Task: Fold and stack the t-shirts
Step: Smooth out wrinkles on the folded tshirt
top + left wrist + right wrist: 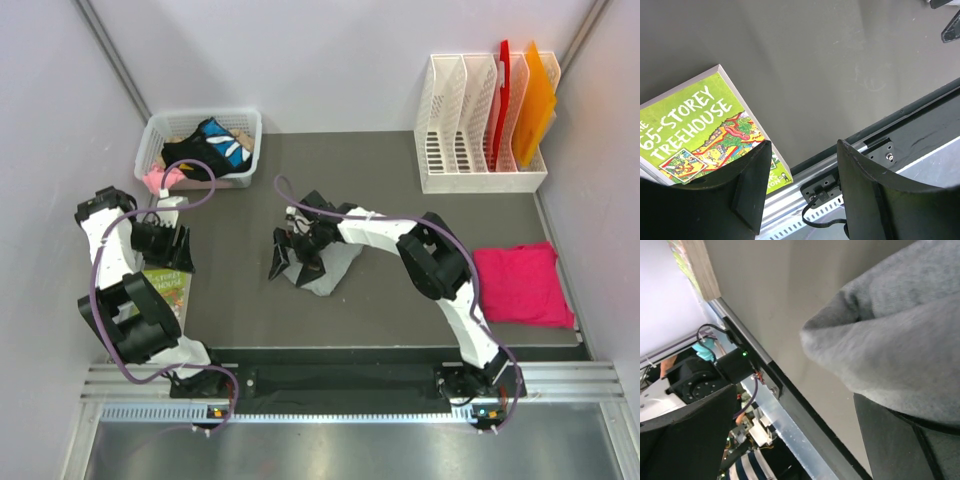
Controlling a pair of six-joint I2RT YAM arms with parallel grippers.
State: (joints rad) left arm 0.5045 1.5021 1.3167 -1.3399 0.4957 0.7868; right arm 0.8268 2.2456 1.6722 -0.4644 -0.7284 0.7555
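A crumpled light grey t-shirt (333,272) lies mid-table. My right gripper (291,254) sits at its left edge, jaws wide open. In the right wrist view the grey t-shirt (890,335) bulges over one fingertip (900,440), and part of the shirt lies between the jaws of the right gripper (795,395). A magenta-pink t-shirt (520,285) lies folded flat at the right side. My left gripper (178,250) hovers at the far left, away from both shirts. In its own wrist view the left gripper (802,150) is open with nothing in it.
A green picture book (700,130) lies under the left gripper near the table's front edge, also seen from above as the book (165,290). A white basket (245,125) of clothes stands at the back left. A white file rack (470,150) with red and orange folders stands back right.
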